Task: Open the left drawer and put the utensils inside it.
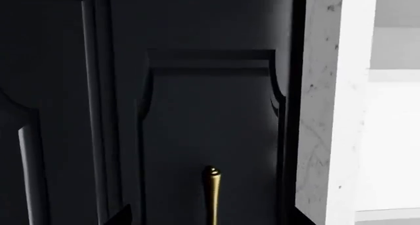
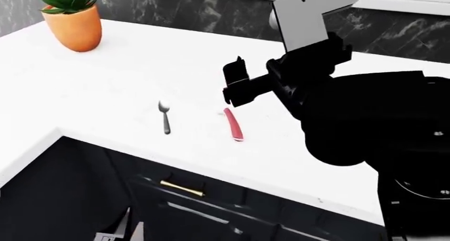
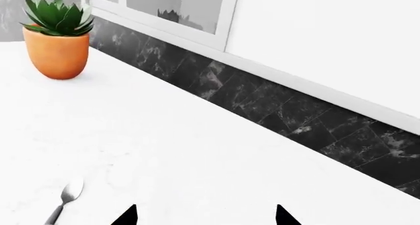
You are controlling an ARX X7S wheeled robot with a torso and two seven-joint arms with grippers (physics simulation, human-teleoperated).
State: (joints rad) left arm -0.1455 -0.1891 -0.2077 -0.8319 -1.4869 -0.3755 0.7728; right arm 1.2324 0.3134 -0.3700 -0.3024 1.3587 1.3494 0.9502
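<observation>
White counter (image 2: pixel 105 88): spoon (image 2: pixel 164 116) beside knife (image 2: pixel 233 124), apart.

Desk (image 2: pixel 105 88): plant pot (image 2: pixel 72 20) at far left corner, against the back wall. Spoon (image 2: pixel 164 116) and knife (image 2: pixel 233 124) near the front edge, side by side, apart; spoon left, knife right. Right gripper (image 2: pixel 235 85) above the desk, just behind the knife. Left drawer (image 2: pixel 211 209) below the front edge, under the utensils, its handle (image 2: pixel 182 188) beneath the spoon.
</observation>
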